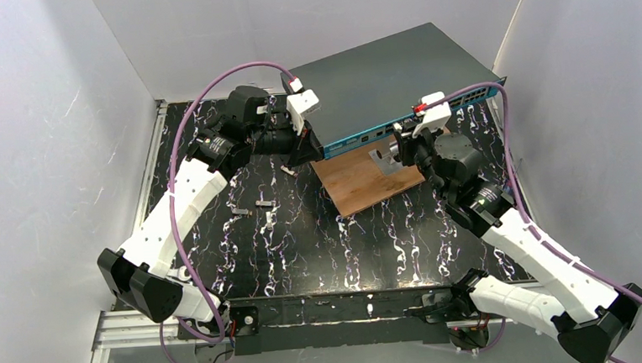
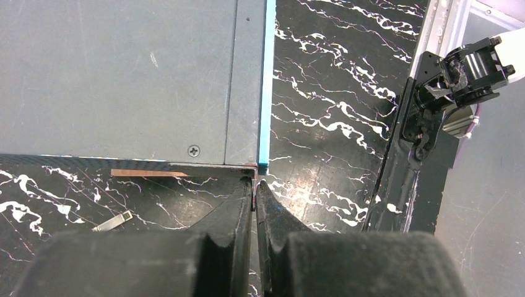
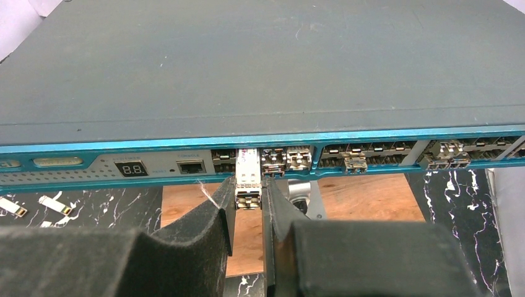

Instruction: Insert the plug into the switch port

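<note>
Right of the middle of the black table (image 1: 304, 241), my right gripper (image 3: 248, 193) clamps the plug (image 3: 248, 170), long axis aimed straight into the switch (image 3: 247, 74), nose at its teal front strip (image 3: 155, 143).

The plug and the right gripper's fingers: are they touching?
Touching. The right wrist view shows the plug pinched between both fingers of the right gripper, its tip in the switch.

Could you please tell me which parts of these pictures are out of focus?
Top external view: evenly lit, sharp, no glare on the switch. Left wrist view: the left gripper blurs in the foreground, while the switch's top is crisp. Right wrist view: the right gripper is blurred too, but the plug it holds is sharp.
</note>
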### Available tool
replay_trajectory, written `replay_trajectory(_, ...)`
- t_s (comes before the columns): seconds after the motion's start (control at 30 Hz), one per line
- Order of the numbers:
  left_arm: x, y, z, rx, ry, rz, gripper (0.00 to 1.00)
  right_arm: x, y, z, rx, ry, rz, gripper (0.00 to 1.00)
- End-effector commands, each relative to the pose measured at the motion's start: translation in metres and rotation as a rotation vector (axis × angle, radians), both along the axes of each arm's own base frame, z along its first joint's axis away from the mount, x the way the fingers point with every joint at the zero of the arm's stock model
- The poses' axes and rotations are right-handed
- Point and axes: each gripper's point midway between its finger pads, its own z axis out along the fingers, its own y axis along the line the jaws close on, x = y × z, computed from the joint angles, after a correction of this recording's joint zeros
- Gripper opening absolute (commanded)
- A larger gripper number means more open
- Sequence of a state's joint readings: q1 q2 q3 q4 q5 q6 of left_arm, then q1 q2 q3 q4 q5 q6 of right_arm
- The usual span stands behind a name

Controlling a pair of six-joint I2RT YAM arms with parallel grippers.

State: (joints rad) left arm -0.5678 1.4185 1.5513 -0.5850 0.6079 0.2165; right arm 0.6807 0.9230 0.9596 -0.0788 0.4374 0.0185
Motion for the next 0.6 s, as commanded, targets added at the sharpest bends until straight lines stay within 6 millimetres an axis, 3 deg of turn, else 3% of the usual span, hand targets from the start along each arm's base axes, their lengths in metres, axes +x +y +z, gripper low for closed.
replay_trajectory(0.0, -0.016, -0.001, 0.011, -0.029, 0.024, -0.045, 0.00, 0.009, -0.002, 0.011, 0.009, -0.034, -0.024, 0.01)
replay_trajectory(0.23, -0.014, -0.001, 0.011, -0.025, 0.022, -0.037, 0.00, 0.015, -0.005, 0.021, 0.034, -0.044, -0.050, 0.04)
replay_trajectory(0.57, -0.008, 0.002, 0.010, -0.012, 0.020, -0.001, 0.00, 0.004, -0.014, 0.030, 0.058, -0.034, -0.062, 0.44)
